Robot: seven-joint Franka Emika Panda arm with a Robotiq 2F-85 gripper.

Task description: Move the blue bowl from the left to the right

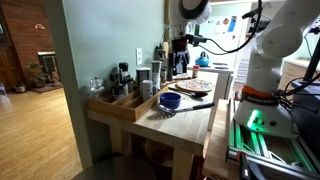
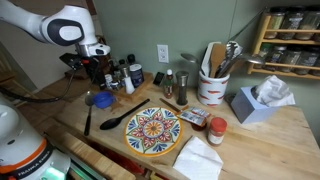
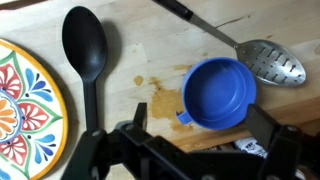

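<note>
The wrist view shows us the claw (image 3: 203, 125) spread open over the blue bowl (image 3: 218, 93), which sits near the bench (image 3: 140, 40) edge at three o'clock from the black spoon (image 3: 85, 50), bare wood between.

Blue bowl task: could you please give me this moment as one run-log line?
tool: open, above blue bowl | bowl: upright, empty, on table | nearby: black spoon, slotted spoon

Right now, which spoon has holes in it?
The shiny metal spoon beside the blue bowl; the black spoon by the plate is solid.
</note>
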